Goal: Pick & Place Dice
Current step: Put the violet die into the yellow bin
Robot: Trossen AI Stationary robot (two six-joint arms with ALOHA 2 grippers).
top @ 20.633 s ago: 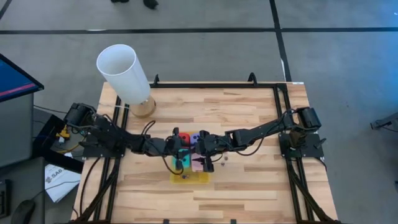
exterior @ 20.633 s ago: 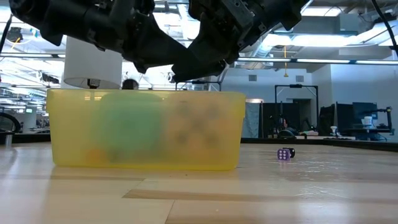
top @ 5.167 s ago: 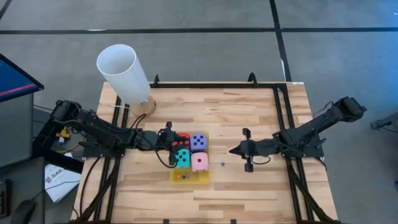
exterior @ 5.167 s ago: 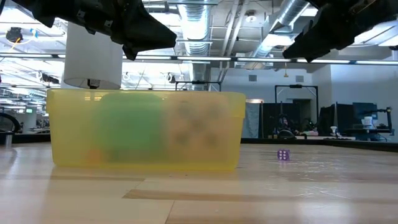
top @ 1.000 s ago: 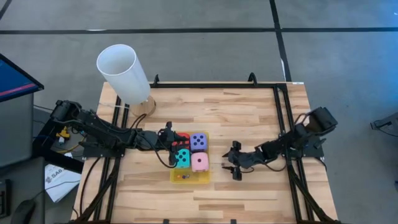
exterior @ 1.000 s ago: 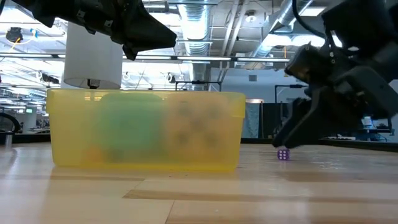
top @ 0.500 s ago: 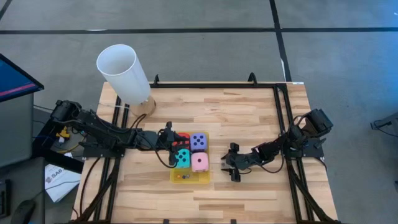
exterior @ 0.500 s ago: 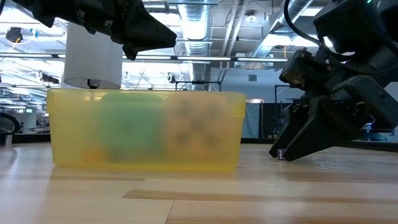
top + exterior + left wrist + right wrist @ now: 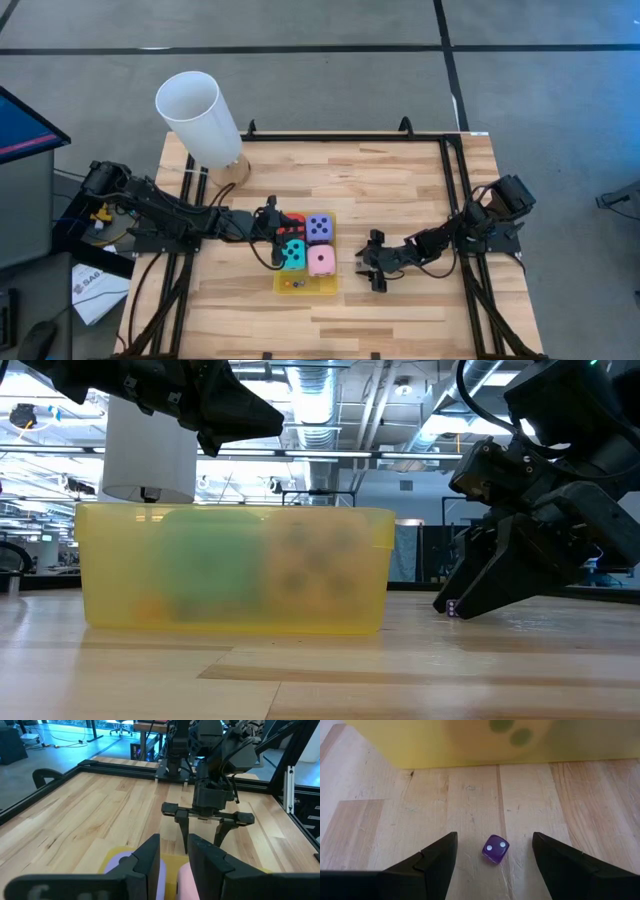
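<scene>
While the left arm waits, the high view shows the right hand (image 9: 372,270) low over the surface (image 9: 400,180) just off the yellow tray (image 9: 330,287), which sits near the middle toward the front edge. The tray holds four big dice: red die (image 9: 294,222), purple die (image 9: 319,227), cyan die (image 9: 291,254) and pink die (image 9: 320,261), plus some tiny coloured pieces (image 9: 296,284) in its front strip. The left hand (image 9: 272,228) hangs over the tray's left side above the red die. A white cylinder (image 9: 198,118) stands at the back left corner.

From the low view, the tray's translucent wall (image 9: 235,570) blurs the dice inside. The right hand (image 9: 470,600) reaches down to the surface beside the tray, where a sliver of the small purple die (image 9: 452,608) shows at its tips.

Seen from the left wrist, the left hand (image 9: 174,851) has its fingers nearly pressed together with only a thin gap and nothing between them; beyond it the right hand (image 9: 206,832) stands spread, tips downward.

In the right wrist view, the right hand (image 9: 494,851) is spread wide with the small purple die (image 9: 495,848) lying on the surface between the fingers, touching neither, the tray wall (image 9: 470,742) just beyond.

To do this pickup well, the hand likely needs to settle lower, keep the little die centred, and close squarely on two flat faces so it does not squirt sideways, then lift clear of the tray wall before carrying it over.
</scene>
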